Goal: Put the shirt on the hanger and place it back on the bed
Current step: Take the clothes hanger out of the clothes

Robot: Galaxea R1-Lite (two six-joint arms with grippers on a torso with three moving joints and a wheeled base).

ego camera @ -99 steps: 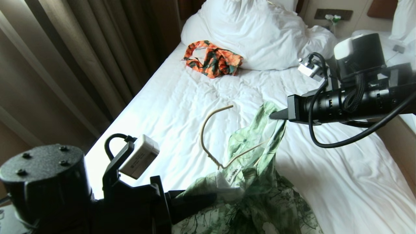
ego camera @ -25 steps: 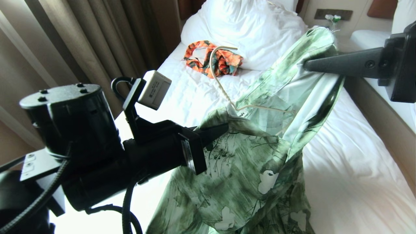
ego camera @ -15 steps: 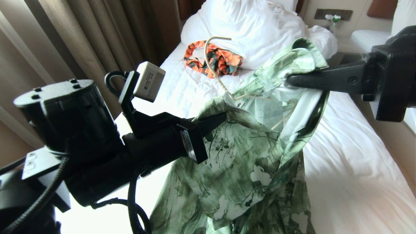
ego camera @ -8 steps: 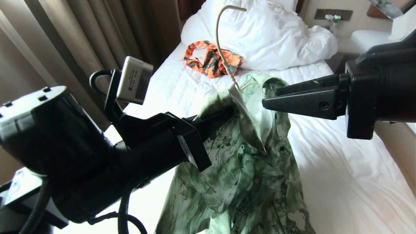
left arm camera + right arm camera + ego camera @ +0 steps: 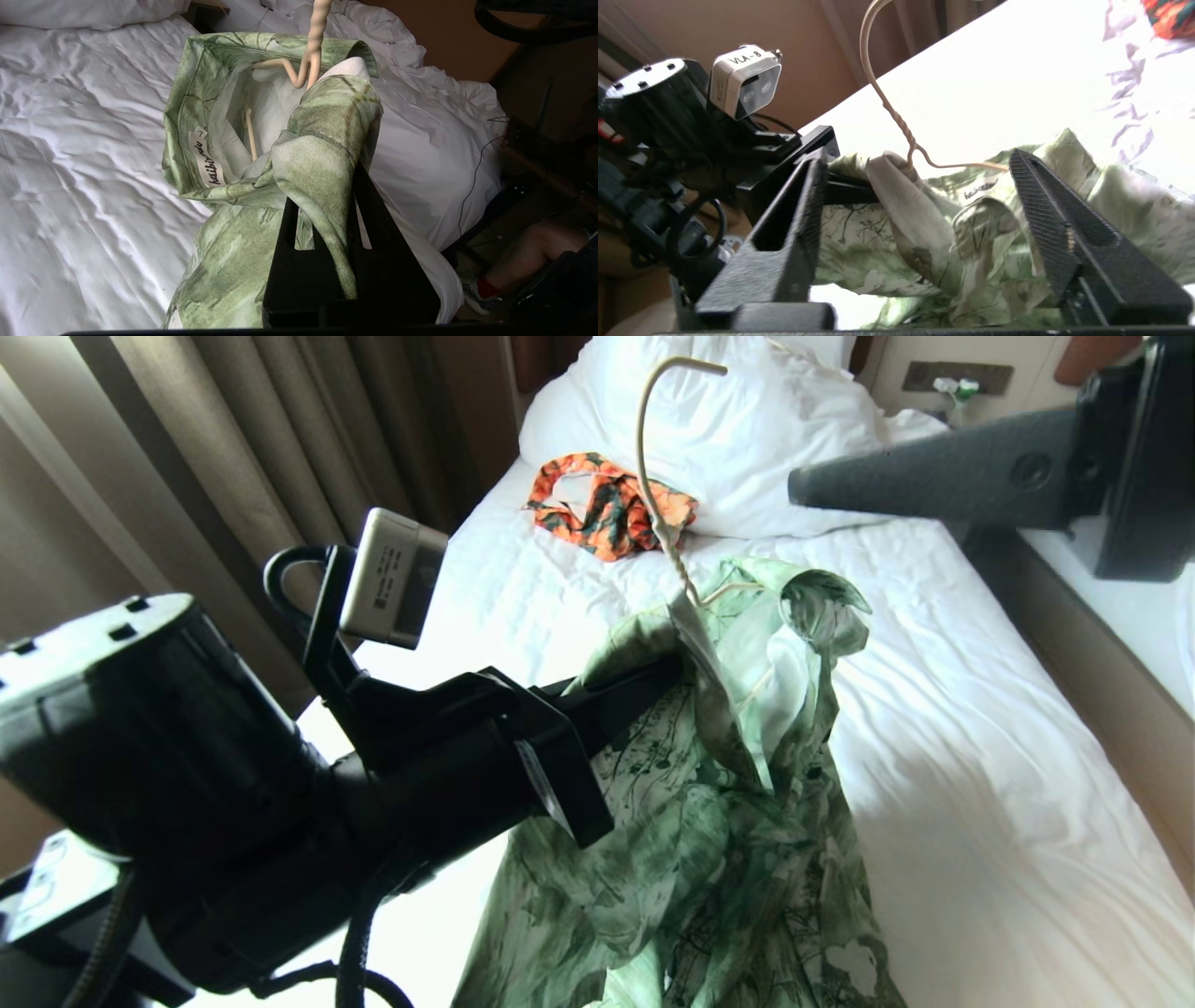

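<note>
While the shirt [image 5: 719, 784] hangs raised over the bed [image 5: 980, 784], the left gripper [image 5: 653, 677] is clamped on a fold of its shoulder fabric just beside the collar. In the left wrist view that fold runs down between the two dark fingers [image 5: 373, 219], which are drawn in tight on it, and the collar opens just past the fingertips, with a white label sewn inside. The hanger [image 5: 665, 513] stands nearly upright in the collar: its twisted neck rises out of the cloth right at the gripped fold, its hook curves over in front of the white pillow [image 5: 747, 439], and one wire arm runs off under the far side of the collar. The rest of the shirt drapes down from the grip toward the near edge of the bed.

The right gripper [image 5: 915, 163] is spread wide and holds nothing. In the head view it sits up and to the right of the collar, apart from the cloth; its own camera looks between the fingers at the collar and the hanger neck. An orange floral garment [image 5: 611, 504] lies by the pillow.
</note>
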